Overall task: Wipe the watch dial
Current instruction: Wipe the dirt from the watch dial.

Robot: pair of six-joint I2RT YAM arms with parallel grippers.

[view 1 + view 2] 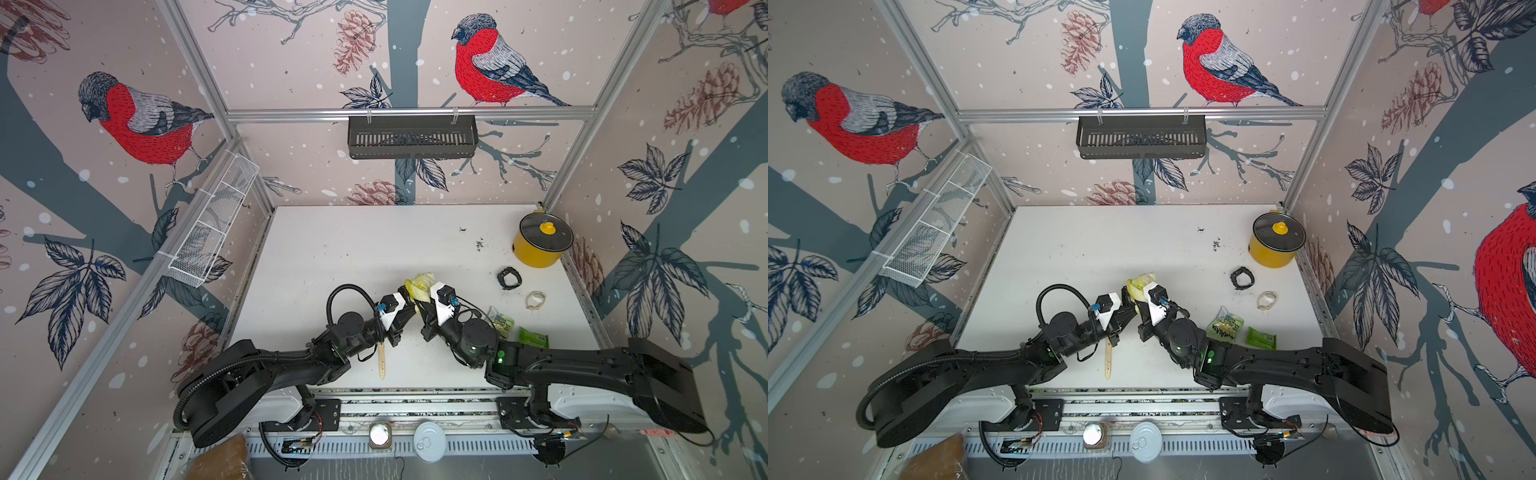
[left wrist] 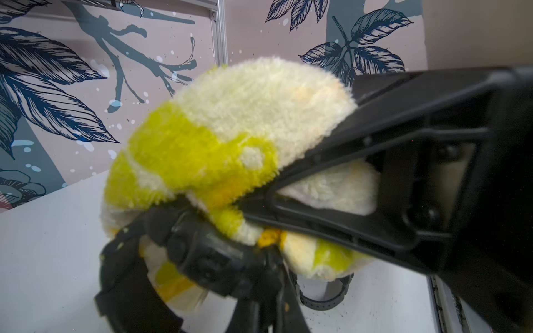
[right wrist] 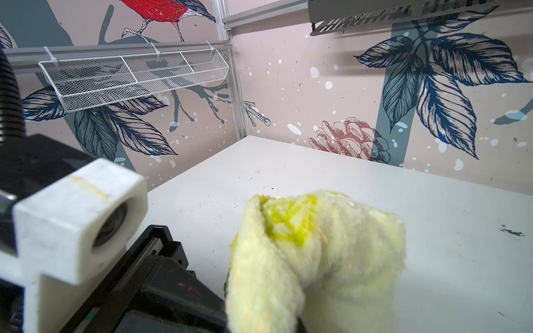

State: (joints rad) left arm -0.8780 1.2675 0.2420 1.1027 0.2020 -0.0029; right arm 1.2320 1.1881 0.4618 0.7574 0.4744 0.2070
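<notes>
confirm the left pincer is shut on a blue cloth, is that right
No. The left pincer is shut on a black watch, as the left wrist view shows.

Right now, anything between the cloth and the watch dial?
Nothing visible. The cloth, clamped in the right gripper, lies straight on the watch that the left gripper holds; the dial itself is hidden under it.
</notes>
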